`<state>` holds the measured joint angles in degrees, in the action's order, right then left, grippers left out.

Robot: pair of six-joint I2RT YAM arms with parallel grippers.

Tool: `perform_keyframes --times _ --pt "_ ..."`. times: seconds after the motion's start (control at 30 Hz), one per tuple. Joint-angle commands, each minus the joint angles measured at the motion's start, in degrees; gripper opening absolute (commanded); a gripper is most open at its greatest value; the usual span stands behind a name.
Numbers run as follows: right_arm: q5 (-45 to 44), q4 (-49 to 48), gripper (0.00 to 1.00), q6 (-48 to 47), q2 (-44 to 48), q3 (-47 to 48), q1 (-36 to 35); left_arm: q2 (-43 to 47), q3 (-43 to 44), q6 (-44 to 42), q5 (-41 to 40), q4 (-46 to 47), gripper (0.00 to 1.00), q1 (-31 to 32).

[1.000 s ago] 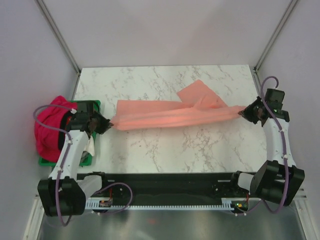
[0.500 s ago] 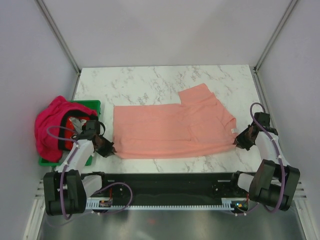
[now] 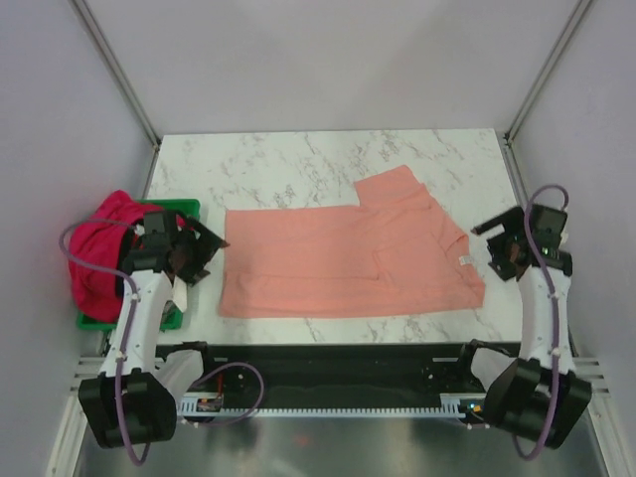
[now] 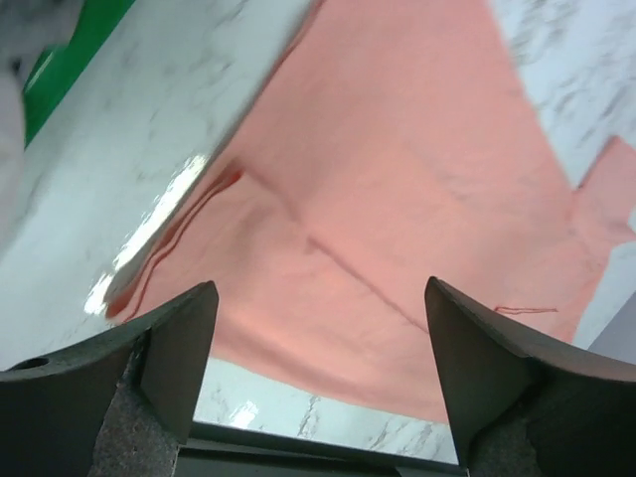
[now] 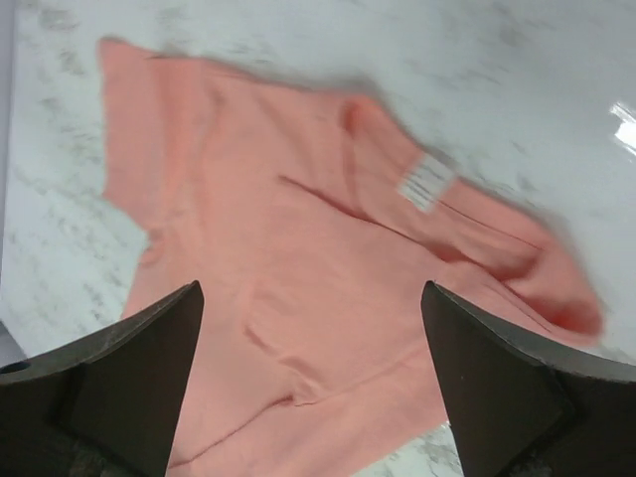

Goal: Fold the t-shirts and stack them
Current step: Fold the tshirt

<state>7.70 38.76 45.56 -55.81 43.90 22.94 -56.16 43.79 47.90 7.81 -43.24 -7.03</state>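
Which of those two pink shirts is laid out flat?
The salmon-pink t-shirt, spread flat in the middle of the marble table. The magenta t-shirt is bunched in a heap over the green crate at the left edge.

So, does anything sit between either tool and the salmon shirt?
Nothing visible does. The salmon shirt lies spread on the table. The left tool and right tool hang open at its two ends.

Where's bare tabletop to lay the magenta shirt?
Far strip of table between the salmon t-shirt and the back wall is widest. A thin strip lies between its near hem and the black rail. Crowded at left: green crate, magenta t-shirt, left gripper.
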Motion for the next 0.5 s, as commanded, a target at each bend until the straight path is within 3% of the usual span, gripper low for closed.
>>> perform_keyframes --times 0.0,0.03,0.07,0.13,0.17,0.23,0.37,0.47 --pt "1.01 -10.46 0.98 -4.39 -13.40 16.52 -9.98 -4.56 8.75 -14.89 1.33 0.88 0.89 -0.36" --pt "-0.40 -9.77 0.98 -6.69 -18.32 21.27 -16.11 -5.01 8.77 -16.33 0.37 0.88 0.89 -0.36" --pt "-1.37 -7.67 0.98 -8.37 -28.20 31.06 -18.26 -5.18 8.59 -17.56 -0.16 0.88 0.88 -0.36" --pt "-2.17 -5.12 0.98 -11.61 -37.83 40.78 -21.43 -5.27 7.37 -20.73 -0.26 1.40 0.88 -0.36" --pt "-1.30 -4.32 0.98 -13.29 -45.97 49.44 -21.97 -5.19 6.84 -21.61 -0.26 2.10 0.87 -0.36" --pt "-1.20 -3.88 0.98 -18.37 -57.06 57.84 -24.07 -4.40 5.26 -22.23 -0.08 2.81 0.86 0.43" --pt "-1.37 1.20 0.94 -22.78 -74.06 82.14 -24.52 -1.94 2.79 -22.32 -0.78 4.75 0.86 2.80" --pt "-2.25 3.16 0.91 -25.86 -83.83 91.86 -25.40 -1.06 2.27 -22.24 -1.13 5.71 0.85 4.03"
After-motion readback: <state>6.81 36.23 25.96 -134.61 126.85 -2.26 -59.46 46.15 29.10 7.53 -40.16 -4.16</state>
